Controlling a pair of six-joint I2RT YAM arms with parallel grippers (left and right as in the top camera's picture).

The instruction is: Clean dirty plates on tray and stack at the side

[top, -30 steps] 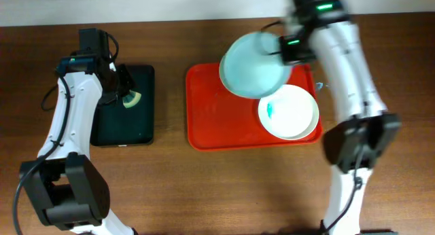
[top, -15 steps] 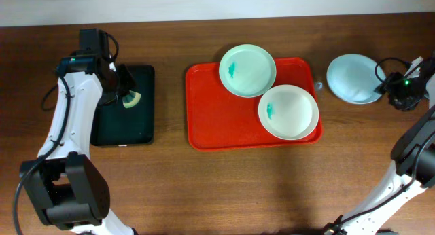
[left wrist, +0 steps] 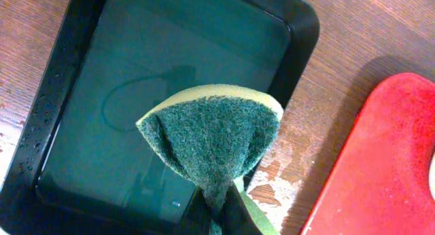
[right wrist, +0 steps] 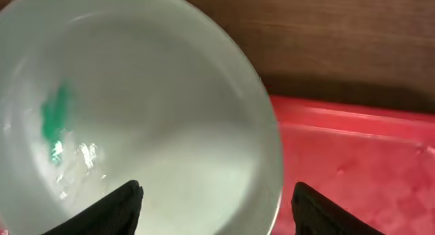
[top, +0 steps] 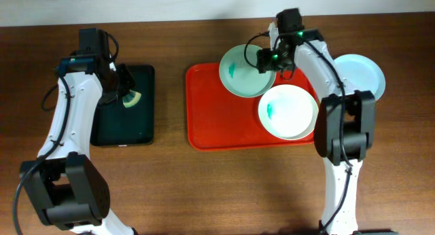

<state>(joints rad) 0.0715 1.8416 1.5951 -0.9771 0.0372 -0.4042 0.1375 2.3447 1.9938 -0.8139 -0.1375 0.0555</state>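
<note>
Two dirty plates lie on the red tray [top: 217, 123]: the far plate [top: 238, 77] and the near plate [top: 289, 113], each with a teal smear. A third plate [top: 363, 75], with no smear showing, rests on the table to the right of the tray. My right gripper [top: 266, 60] hovers open over the far plate's right edge. In the right wrist view the far plate [right wrist: 136, 113] has its rim between the fingers [right wrist: 122, 211], and my right gripper [right wrist: 216, 194] is not closed on it. My left gripper [left wrist: 216, 208] is shut on a green sponge [left wrist: 214, 136] above the black tray [left wrist: 68, 92].
The black tray [top: 115, 130] sits at the left with a wet sheen inside. Bare wood lies between it and the red tray [left wrist: 387, 160]. My right arm stretches across the table over the red tray's right end.
The right arm carried a plate off the tray and let it go on the table at the right. It then swung back over the far plate with open jaws. The left arm stayed still.
</note>
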